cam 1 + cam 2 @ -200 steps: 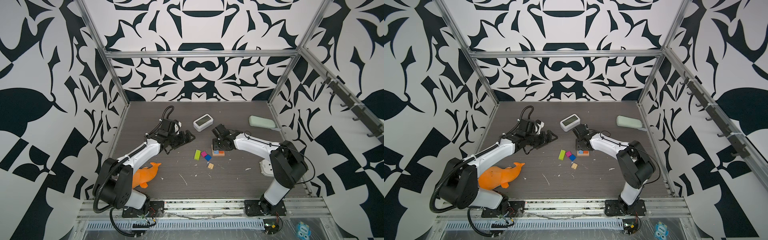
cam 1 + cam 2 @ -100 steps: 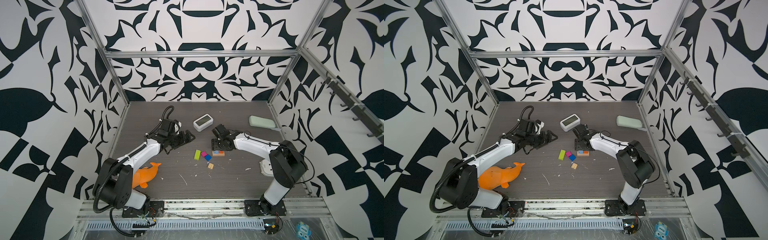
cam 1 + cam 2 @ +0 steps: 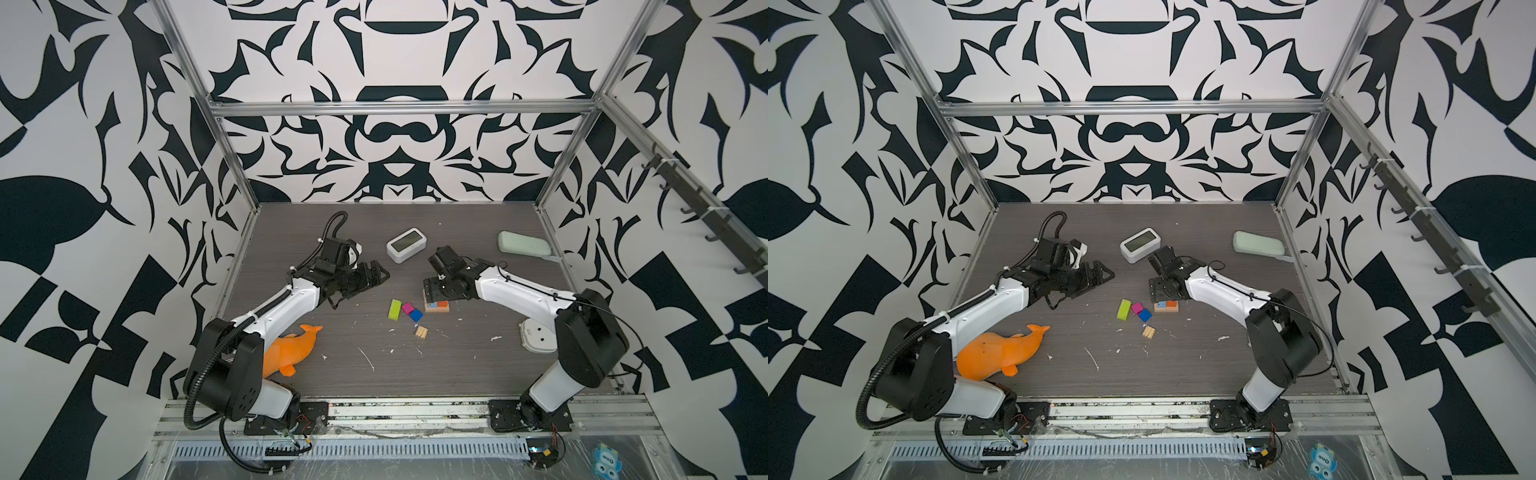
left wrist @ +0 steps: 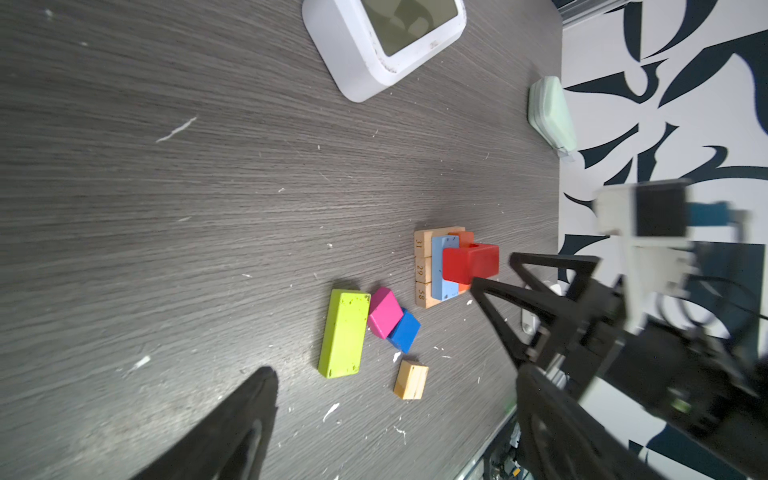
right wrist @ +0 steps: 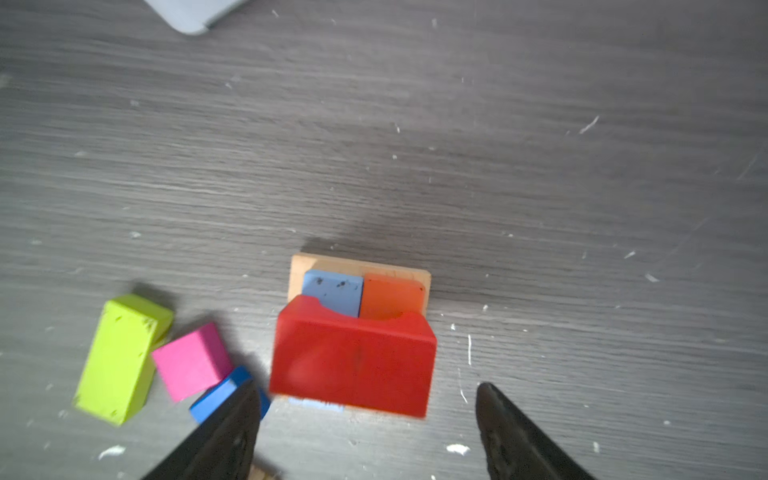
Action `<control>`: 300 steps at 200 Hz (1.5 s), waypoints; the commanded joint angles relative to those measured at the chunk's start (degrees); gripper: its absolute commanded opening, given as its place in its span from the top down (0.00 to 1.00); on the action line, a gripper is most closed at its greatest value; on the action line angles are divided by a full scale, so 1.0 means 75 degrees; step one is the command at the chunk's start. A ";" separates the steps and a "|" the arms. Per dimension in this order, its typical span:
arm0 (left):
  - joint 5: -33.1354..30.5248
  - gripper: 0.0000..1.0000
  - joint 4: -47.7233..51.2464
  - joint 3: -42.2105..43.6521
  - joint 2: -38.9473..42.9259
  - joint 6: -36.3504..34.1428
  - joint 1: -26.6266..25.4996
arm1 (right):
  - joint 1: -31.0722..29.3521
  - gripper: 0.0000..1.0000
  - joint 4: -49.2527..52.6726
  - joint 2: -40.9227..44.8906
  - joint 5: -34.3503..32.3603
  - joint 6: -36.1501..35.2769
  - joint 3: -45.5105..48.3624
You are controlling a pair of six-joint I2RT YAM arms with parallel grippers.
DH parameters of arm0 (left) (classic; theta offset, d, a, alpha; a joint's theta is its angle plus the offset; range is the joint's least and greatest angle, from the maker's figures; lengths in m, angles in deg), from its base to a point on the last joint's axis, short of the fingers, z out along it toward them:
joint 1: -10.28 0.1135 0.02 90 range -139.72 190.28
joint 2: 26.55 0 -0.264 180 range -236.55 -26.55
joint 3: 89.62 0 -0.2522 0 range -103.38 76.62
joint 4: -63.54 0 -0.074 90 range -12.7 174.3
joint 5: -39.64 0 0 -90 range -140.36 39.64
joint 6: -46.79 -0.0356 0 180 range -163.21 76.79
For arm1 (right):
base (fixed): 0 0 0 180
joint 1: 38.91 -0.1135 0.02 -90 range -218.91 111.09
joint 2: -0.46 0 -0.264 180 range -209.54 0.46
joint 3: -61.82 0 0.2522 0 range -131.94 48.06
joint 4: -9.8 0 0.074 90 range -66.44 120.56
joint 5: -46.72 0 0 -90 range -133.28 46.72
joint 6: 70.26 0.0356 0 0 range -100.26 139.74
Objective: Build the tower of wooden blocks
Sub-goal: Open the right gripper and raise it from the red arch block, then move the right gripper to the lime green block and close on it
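Right pincer (image 5: 363,388) released, jaws wide near red block (image 5: 353,357) atop tower (image 5: 390,295); left pincer (image 3: 376,275) spread, empty.

Counter (image 4: 166,208): dark grey woodgrain, white flecks. Walls (image 3: 399,137): black-and-white swirls. Stack (image 4: 436,266): tan base (image 4: 422,270), light blue bar (image 4: 443,272), orange bar (image 5: 390,295), red block (image 4: 469,262). Loose: lime bar (image 4: 344,333), magenta cube (image 4: 385,312), dark blue cube (image 4: 404,331), tan cube (image 4: 410,379). Dolphin (image 3: 291,349): orange. Clock (image 4: 357,62): white, grey screen. Case (image 3: 523,244): pale green.
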 commanded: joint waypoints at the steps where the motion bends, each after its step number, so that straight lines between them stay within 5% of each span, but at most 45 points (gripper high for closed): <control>1: -0.0067 0.08 0.0274 -0.0176 0.0102 -0.0202 0.0004 | -0.0018 0.14 0.0346 0.0575 0.0204 -0.0903 -0.0286; 89: -0.0097 0.07 0.0237 0.0140 0.0298 0.0158 0.0236 | -0.0121 0.15 0.1061 0.0294 0.2510 -0.3286 -0.1381; 199: 0.0147 0.06 0.1227 0.0656 0.1925 0.0207 0.1455 | -0.1353 0.16 0.1397 -0.2162 0.1549 -0.4462 -0.3145; 300: 0.0145 0.06 0.1659 0.0653 0.2250 -0.0017 0.1607 | -0.1597 0.16 0.1366 -0.3235 0.1636 -0.5114 -0.3724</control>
